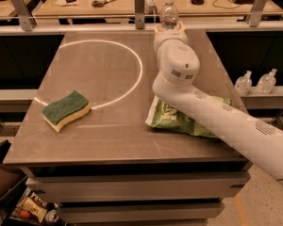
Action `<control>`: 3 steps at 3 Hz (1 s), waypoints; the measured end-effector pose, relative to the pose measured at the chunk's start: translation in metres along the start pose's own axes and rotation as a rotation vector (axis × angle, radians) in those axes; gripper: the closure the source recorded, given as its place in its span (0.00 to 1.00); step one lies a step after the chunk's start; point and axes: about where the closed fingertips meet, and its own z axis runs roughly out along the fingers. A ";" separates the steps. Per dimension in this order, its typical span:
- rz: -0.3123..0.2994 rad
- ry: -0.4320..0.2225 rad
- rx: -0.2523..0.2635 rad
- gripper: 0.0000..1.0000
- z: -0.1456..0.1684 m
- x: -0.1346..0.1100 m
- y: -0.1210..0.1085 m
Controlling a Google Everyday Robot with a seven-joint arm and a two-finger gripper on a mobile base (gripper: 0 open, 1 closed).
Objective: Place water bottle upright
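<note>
The water bottle [169, 12] is small and clear, with a pale label band and a small cap. It stands upright at the far edge of the brown table [99, 126], right of the middle. My gripper [169, 28] reaches across the table from the right and is shut on the bottle's lower part. The bottle's base is hidden behind the wrist [177, 60], so I cannot tell whether it rests on the table.
A green chip bag [179, 117] lies flat under my arm at the right. A green and yellow sponge [66, 109] lies at the front left. A white circle [132, 60] is marked on the table. Two white pump bottles [254, 81] stand on a shelf to the right.
</note>
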 end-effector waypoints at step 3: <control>0.041 0.041 0.049 1.00 -0.038 0.009 0.007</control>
